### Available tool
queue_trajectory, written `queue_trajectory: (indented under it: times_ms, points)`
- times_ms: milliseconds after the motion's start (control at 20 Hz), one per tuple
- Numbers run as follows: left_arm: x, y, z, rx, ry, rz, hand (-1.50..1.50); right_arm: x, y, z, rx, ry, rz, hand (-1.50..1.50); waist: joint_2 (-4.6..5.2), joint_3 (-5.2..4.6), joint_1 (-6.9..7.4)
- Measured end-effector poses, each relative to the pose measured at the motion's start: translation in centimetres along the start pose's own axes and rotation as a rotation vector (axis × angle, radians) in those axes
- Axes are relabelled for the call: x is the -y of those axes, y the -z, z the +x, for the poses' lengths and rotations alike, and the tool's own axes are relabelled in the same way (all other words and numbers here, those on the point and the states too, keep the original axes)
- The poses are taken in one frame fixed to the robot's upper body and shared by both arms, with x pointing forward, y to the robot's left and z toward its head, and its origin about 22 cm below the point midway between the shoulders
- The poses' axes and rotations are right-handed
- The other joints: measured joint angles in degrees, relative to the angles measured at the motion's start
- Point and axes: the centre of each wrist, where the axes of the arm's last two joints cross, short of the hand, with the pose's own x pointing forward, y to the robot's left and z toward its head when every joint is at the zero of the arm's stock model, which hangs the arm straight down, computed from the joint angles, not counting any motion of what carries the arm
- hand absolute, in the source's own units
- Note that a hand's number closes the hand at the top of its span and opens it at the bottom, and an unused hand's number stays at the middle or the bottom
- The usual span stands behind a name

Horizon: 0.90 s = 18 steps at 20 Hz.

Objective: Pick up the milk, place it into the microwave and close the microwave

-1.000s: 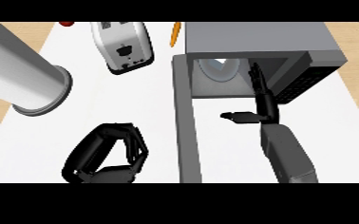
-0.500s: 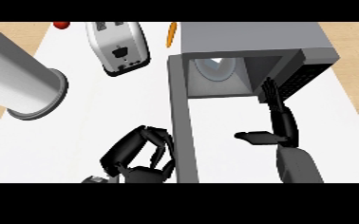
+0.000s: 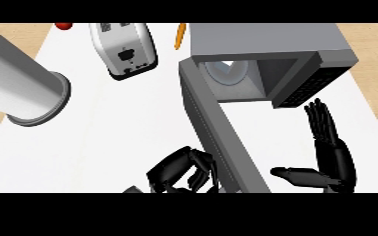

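The grey microwave stands at the upper right, its door swung wide open toward the view's lower edge. Inside the cavity sits a whitish object; I cannot tell whether it is the milk. My right hand is open in front of the microwave, right of the door, fingers straight and pointing up, thumb out to the left, holding nothing. At the bottom of the view my left hand has its fingers curled, close against the door's outer left face near its free end, with nothing in it.
A silver toaster lies at the upper left of the white counter. A large grey cylinder stands at the left edge. An orange carrot lies beside the microwave, and a red object sits at the far back left.
My right hand has drawn back from the microwave's opening, down and to the right, with its fingers straightened. My left hand has moved right and down, up to the door's outer face.
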Motion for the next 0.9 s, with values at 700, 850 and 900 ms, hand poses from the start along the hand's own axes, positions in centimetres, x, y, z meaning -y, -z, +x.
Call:
queue_trajectory:
  times_ms: [700, 850, 900]
  points:
    - [4.3, 5.1, 0.7, 0.004, 0.021, 0.180, 1.50, 3.0, -0.2, 8.1, 0.079, 0.103, 0.084, -1.50, 0.93, -0.03, -2.61]
    - [4.1, 5.9, 1.2, 0.024, 0.003, 0.237, 1.50, 3.5, 0.2, 9.1, 0.097, 0.127, 0.129, -1.50, 1.16, -0.05, -3.74]
    - [3.9, 6.2, 1.3, 0.035, -0.001, 0.255, 1.50, 3.5, 0.6, 9.5, 0.109, 0.133, 0.148, -1.50, 1.29, -0.08, -4.10]
